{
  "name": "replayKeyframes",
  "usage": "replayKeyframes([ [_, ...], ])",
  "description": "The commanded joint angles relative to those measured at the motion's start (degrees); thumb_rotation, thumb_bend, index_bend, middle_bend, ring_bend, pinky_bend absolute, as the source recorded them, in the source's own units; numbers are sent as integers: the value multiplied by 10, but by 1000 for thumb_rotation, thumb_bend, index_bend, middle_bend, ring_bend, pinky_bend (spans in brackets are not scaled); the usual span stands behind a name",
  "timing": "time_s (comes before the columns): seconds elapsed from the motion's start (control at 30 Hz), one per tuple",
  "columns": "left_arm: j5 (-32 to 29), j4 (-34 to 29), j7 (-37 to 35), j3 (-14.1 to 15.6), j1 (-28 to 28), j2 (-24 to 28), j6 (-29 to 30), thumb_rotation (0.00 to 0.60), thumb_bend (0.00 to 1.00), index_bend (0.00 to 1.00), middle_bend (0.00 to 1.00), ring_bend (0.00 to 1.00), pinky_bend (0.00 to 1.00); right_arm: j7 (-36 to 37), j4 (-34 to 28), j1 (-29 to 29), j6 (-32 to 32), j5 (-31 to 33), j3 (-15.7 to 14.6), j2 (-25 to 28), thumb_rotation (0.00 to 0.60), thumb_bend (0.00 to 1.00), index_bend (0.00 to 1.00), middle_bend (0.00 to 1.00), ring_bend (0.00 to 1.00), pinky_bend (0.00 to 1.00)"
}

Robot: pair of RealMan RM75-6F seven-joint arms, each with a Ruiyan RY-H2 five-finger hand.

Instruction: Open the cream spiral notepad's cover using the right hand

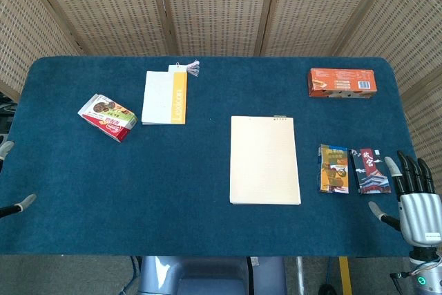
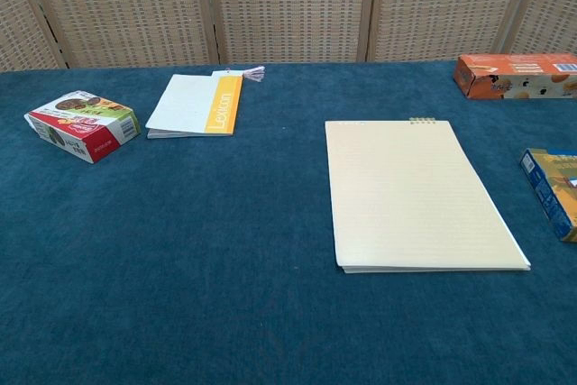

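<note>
Head cam looks steeply down on whole table point(image 1: 207, 226) from above; chest cam sits lower & nearer, facing the screen point(image 2: 288, 6); both share notepad point(image 1: 265, 160).

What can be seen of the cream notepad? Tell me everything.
The notepad is a plain cream rectangle, paper or thin card by its look, with faint ruled lines in the chest view. A short spiral binding shows at the right of its far edge. It lies flat and closed near the middle of the blue cloth table, long sides running away from the robot. Nothing touches it; the right hand is off to its right.
</note>
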Motion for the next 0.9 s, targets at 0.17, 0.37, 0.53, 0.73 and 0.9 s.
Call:
replayKeyframes([
  [0.17,0,1,-15,0,-2,5,-8,600,0,0,0,0,0,-2,0,3,-9,-6,-7,0,600,0,0,0,0,0],
  [0.37,2,4,-28,-1,-1,9,-5,600,0,0,0,0,0,7,-7,23,-37,-42,-25,3,600,0,0,0,0,0],
  [0.53,1,2,-27,-2,-3,8,-9,600,0,0,0,0,0,60,-4,81,-95,-127,-56,13,600,0,12,0,0,0],
  [0.73,-11,3,-16,-4,-6,5,-16,600,0,0,0,0,0,52,35,135,-121,-183,-52,-29,600,24,88,101,10,78],
  [0.9,-17,1,-13,-5,-5,4,-15,600,0,0,0,0,0,30,70,167,-151,-190,-46,-72,600,78,114,111,42,125],
])
